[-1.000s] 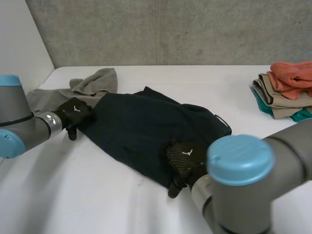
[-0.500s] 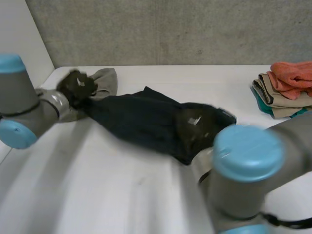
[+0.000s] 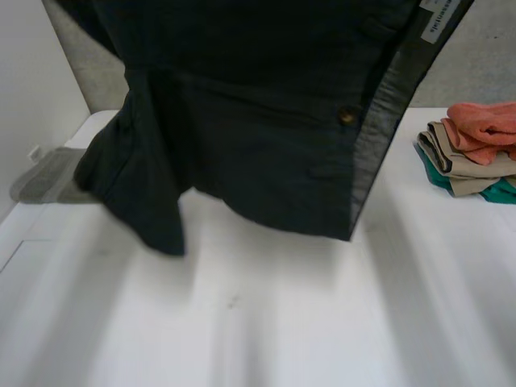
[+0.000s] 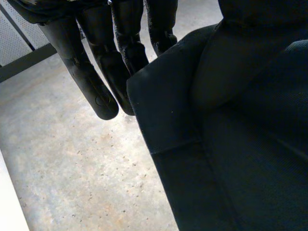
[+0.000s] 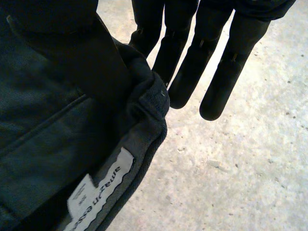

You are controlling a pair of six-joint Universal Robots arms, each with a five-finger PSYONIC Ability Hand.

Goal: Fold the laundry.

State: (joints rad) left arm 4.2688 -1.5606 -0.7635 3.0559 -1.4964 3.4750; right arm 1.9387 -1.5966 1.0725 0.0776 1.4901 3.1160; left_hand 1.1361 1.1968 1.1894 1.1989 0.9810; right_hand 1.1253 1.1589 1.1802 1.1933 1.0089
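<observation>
Dark garment (image 3: pixel 242 121) now aloft, "amazon" label (image 5: pixel 98 190) visible.

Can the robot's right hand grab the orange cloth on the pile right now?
Probably not yet. The right hand is pinching the lifted dark garment and would have to let go first. The orange cloth itself lies uncovered atop its pile.
</observation>
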